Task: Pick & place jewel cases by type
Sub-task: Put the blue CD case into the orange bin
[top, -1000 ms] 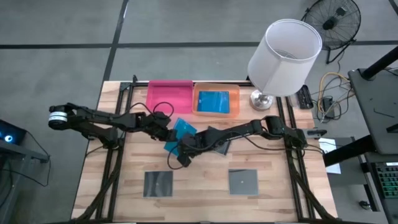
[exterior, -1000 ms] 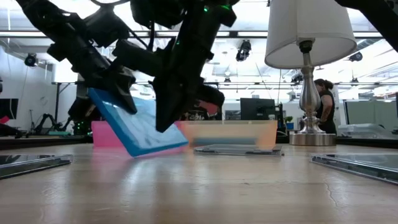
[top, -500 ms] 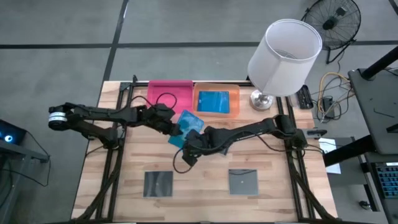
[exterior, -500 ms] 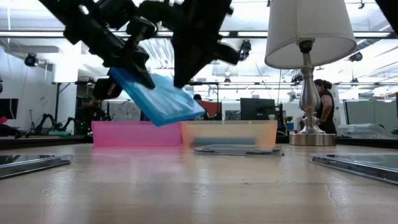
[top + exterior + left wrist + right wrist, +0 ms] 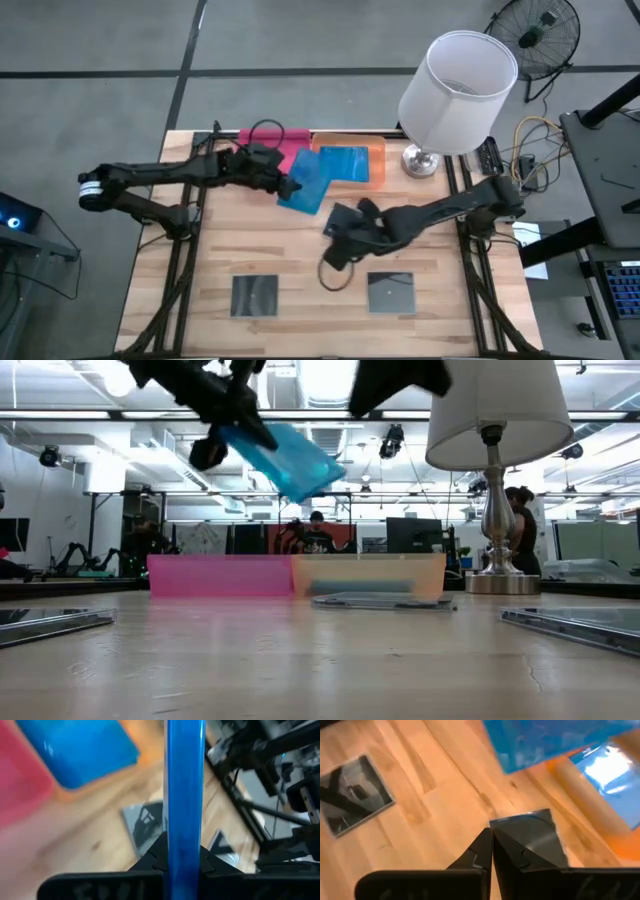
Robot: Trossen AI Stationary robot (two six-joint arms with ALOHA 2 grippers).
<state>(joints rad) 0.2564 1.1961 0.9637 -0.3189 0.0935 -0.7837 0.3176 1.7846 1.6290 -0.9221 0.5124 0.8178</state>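
Observation:
My left gripper (image 5: 287, 184) is shut on a bright blue rectangular jewel case (image 5: 308, 186), held high above the table in the low view (image 5: 285, 458), just in front of the trays. A second blue case (image 5: 346, 163) lies flat in the orange tray (image 5: 377, 172). The pink tray (image 5: 262, 142) stands to its left. My right gripper (image 5: 492, 840) is shut and empty above mid-table (image 5: 340, 232), with a dark square case (image 5: 530, 834) lying on the wood just beyond its tips. Two more dark cases (image 5: 255, 294) (image 5: 391, 292) lie flat near the front edge. My left gripper pinches the blue case's two flat faces between its two fingers at the case's left end (image 5: 185, 847), where the case shows edge-on between the fingers (image 5: 159, 862). The fingers come from the table's left. The case is lifted clear and slopes down away from the gripper.
A lamp with a white shade (image 5: 458, 78) and metal base (image 5: 420, 160) stands at the far right corner beside the orange tray. Bare wood (image 5: 300, 250) lies between the trays and the two near cases. A person (image 5: 520, 510) shows in the room behind.
My left gripper has risen and gone toward the far edge and the orange tray, lifting the blue case, whose lower corner was on the table, clear of the wood. My right gripper has drawn away from that case, up and toward the table's right edge.

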